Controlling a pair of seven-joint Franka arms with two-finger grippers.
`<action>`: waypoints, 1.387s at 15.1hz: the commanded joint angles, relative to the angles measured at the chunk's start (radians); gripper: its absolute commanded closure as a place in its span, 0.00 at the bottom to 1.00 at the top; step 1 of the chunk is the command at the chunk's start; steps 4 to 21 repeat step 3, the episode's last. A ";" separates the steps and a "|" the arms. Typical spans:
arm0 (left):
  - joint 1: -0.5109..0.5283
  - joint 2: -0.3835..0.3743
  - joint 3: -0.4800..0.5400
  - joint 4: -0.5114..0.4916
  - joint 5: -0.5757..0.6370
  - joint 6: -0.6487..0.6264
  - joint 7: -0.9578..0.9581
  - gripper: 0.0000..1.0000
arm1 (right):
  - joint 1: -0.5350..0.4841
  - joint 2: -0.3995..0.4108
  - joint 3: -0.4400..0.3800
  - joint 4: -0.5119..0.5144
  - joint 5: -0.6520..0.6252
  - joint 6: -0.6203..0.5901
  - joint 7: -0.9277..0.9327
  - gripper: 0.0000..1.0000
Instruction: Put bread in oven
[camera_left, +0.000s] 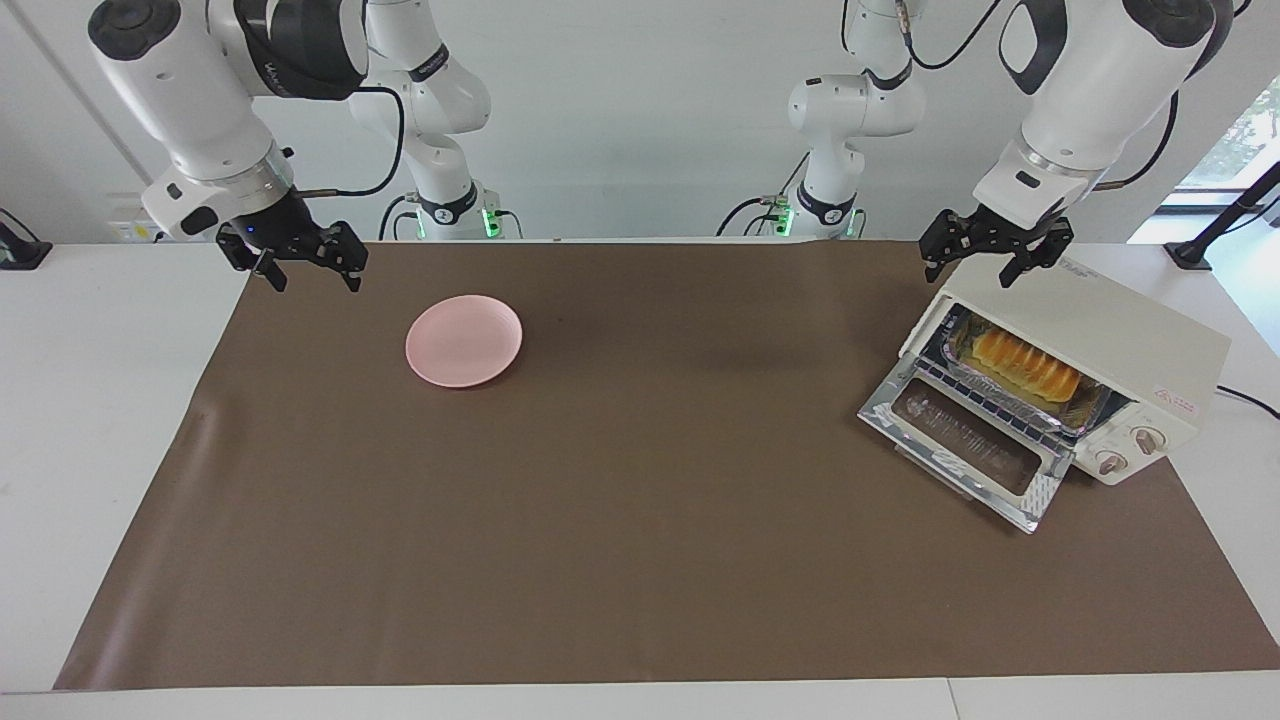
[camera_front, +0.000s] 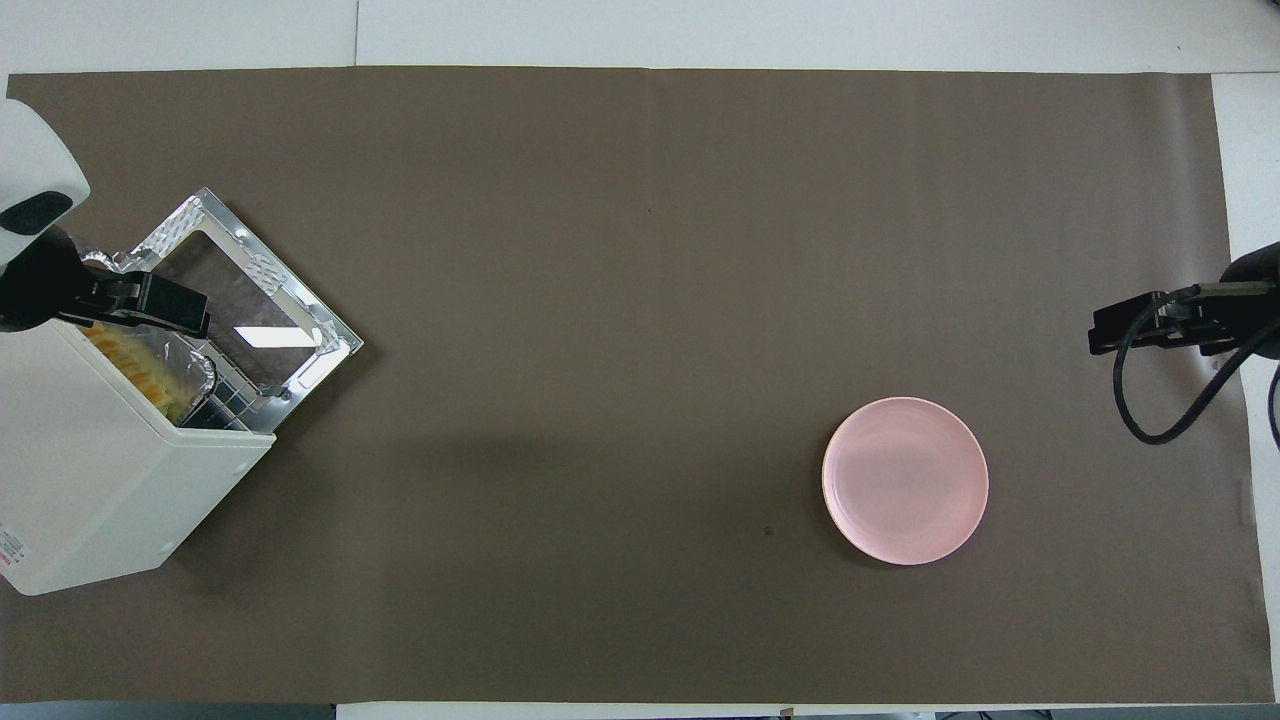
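The bread (camera_left: 1026, 364) lies in a silver foil tray on the wire rack inside the cream-white oven (camera_left: 1110, 325), at the left arm's end of the table. The oven's glass door (camera_left: 965, 440) hangs open, dropped down onto the mat. In the overhead view the bread (camera_front: 135, 365) shows just inside the oven (camera_front: 90, 480). My left gripper (camera_left: 990, 262) is open and empty, up over the oven's top front edge; it also shows in the overhead view (camera_front: 150, 308). My right gripper (camera_left: 303, 268) is open and empty, waiting over the mat's edge at the right arm's end.
A round pink plate (camera_left: 463, 340) lies empty on the brown mat (camera_left: 620, 500) toward the right arm's end, beside my right gripper (camera_front: 1135, 330). The plate also shows in the overhead view (camera_front: 905, 480). The oven's two knobs (camera_left: 1130, 450) face away from the robots.
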 joint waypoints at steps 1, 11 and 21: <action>0.020 -0.031 -0.012 -0.039 -0.021 0.010 -0.009 0.00 | -0.010 -0.015 0.009 -0.010 -0.014 -0.004 -0.016 0.00; 0.020 -0.031 -0.010 -0.038 -0.043 0.010 -0.010 0.00 | -0.010 -0.014 0.009 -0.010 -0.014 -0.004 -0.016 0.00; 0.020 -0.031 -0.010 -0.038 -0.043 0.010 -0.010 0.00 | -0.010 -0.014 0.009 -0.010 -0.014 -0.004 -0.016 0.00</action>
